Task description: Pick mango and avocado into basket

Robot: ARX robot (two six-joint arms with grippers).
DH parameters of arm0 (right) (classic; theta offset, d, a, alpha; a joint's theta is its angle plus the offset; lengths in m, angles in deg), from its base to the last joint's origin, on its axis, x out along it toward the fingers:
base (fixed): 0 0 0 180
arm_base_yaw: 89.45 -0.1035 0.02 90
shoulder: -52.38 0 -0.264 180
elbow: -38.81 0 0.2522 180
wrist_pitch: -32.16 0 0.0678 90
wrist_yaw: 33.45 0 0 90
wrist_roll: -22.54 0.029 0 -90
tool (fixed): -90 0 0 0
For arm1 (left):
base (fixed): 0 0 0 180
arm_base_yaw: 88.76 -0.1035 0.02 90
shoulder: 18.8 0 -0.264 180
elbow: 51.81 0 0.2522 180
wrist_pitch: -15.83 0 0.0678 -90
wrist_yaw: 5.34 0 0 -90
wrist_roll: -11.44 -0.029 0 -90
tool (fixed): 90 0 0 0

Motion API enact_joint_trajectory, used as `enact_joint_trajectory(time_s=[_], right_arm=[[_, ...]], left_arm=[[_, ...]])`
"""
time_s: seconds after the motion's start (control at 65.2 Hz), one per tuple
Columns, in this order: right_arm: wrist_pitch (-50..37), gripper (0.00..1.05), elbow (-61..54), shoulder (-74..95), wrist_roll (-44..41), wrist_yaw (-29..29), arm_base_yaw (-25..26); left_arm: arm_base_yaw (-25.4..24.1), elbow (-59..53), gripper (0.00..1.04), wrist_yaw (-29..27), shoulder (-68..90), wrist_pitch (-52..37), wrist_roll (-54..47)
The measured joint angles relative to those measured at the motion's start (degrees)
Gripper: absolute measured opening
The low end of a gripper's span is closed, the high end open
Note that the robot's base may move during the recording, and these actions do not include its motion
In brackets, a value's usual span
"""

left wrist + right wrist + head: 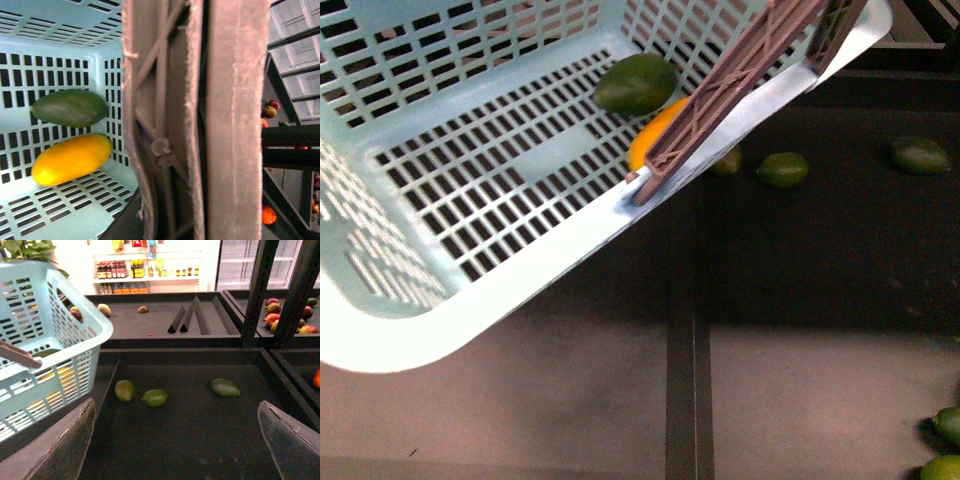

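The basket (470,300) hangs tilted above the dark display bin (820,260), its brown handle (720,110) raised against the rim; inside the basket, the mango (70,160) lies on the slotted floor in a corner, and the avocado (70,107) lies just beside it, close enough that I cannot tell whether they touch; the left gripper itself is out of sight, its camera filled by the handle, so I cannot tell its state; the right gripper (175,440) stands spread wide and empty beside the basket; five lighter green fruits (155,397) lie in the bin, apart from the basket.
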Motion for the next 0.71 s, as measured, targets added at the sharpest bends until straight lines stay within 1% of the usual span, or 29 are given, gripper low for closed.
enact_joint_trajectory(time_s=[0.153,0.291,0.491,0.705], right_arm=[[0.0,0.96,0.0,0.0,0.0,-0.04,0.0],[0.0,0.96,0.0,0.0,-0.02,-0.04,0.0],[0.0,0.96,0.0,0.0,0.0,-0.04,0.0],[0.0,0.96,0.0,0.0,0.0,-0.02,0.0]], left_arm=[[-3.32,-1.22,0.14,2.89,4.15,-2.95,3.32],[-7.52,-0.94,0.14,5.88,10.14,-3.76,9.27],[-13.11,4.92,0.14,5.55,19.28,-2.84,12.33],[-16.81,9.46,0.14,5.38,25.16,1.64,16.63]])
